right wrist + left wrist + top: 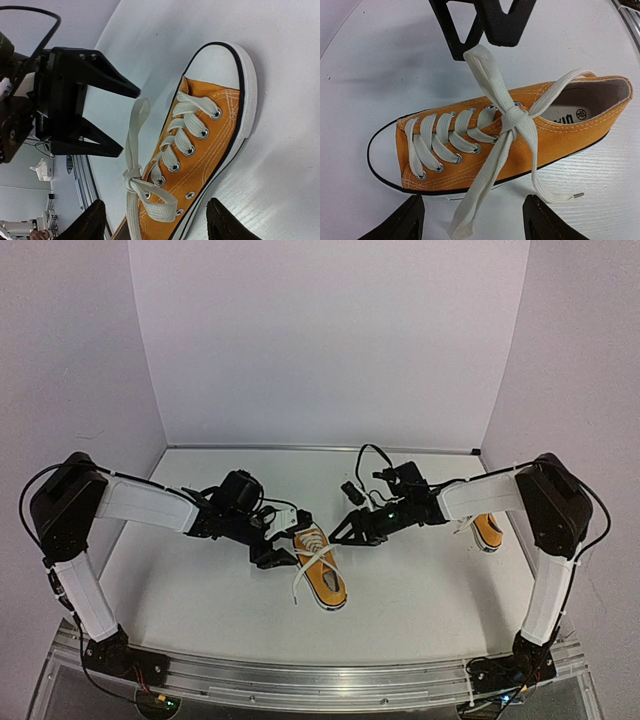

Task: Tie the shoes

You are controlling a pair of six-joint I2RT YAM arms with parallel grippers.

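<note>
Shoe in work: a small low-top sneaker (325, 578) of orange-yellow canvas with white rubber sole and toe cap lies on its sole on the white bench (420, 590). It is in the lower middle of the top view, with its toe toward the upper edge.
Other shoe: a second sneaker (488, 531) of the same kind lies at the right side of the top view, partly hidden behind the right arm.
Left side: the left claw (474, 205) is spread wide and grips nothing. In its own view the sneaker fills the middle, toe to the left, just above the two black fingers.
Right side: the right claw (157, 202) is also spread wide with nothing gripped. In its view the sneaker lies above its fingers, toe at the upper right.
Claws and shoe: in the top view both claws stand near the toe half, one on each side.
Lace: the flat white lace (512, 119) is crossed into one knot above the last eyelets.
Left wrist view only: a lace end with a metal tip (577, 195) lies on the bench beside the sole. Another strand rises to the right claw at the upper edge, but I cannot tell if they touch.
Right wrist view only: one strand stands up with its end free, just beside a finger of the left claw at the left of the frame.
</note>
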